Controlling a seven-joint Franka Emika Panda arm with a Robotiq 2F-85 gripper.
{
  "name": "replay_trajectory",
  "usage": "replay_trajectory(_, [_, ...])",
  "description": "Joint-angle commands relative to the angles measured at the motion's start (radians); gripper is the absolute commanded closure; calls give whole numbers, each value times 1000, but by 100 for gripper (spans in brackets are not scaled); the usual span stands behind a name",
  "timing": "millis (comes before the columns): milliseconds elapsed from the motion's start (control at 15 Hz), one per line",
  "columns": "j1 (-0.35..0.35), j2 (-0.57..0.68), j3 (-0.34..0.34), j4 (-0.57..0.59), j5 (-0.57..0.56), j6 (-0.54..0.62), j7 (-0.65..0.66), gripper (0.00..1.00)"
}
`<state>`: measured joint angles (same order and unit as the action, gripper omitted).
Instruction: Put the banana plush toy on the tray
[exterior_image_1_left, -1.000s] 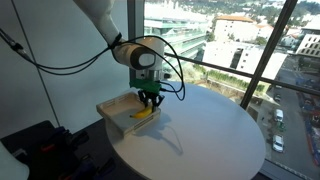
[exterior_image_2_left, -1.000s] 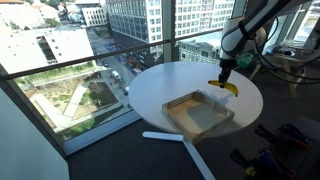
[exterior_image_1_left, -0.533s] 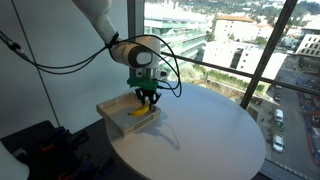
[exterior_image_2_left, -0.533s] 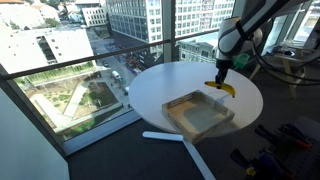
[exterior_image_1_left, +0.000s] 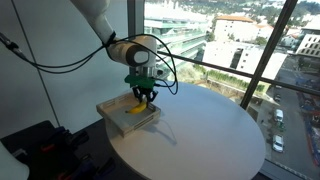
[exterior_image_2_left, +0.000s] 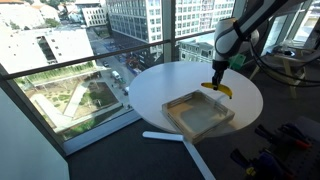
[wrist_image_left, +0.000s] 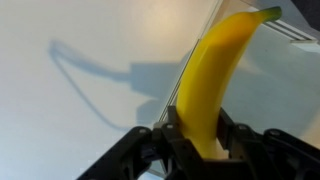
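The tool (wrist_image_left: 196, 132), at the bottom of the wrist view, is clamped around the middle of the banana plush toy (wrist_image_left: 215, 70), which curves up toward the upper right. In an exterior view the yellow toy hangs clear of the round white bench (exterior_image_2_left: 160, 85), right of centre, about above the far edge of the wooden tray (exterior_image_2_left: 180, 122). The carrying step seems in hand. Next, the toy likely needs moving over the tray's middle, lowering, then release.
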<state>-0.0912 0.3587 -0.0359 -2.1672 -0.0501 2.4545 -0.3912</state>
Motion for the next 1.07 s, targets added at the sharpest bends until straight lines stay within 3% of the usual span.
replay_trajectory(0, [-12,0,13,2,-7,-3,5,60])
replay_trajectory(467, [-12,0,13,2,-7,-3,5,60])
replay_trajectory(533, [-12,-1,9,1,-5,1,19,85])
replay_trajectory(1000, [-3,-4,18,3,24,4,96,85])
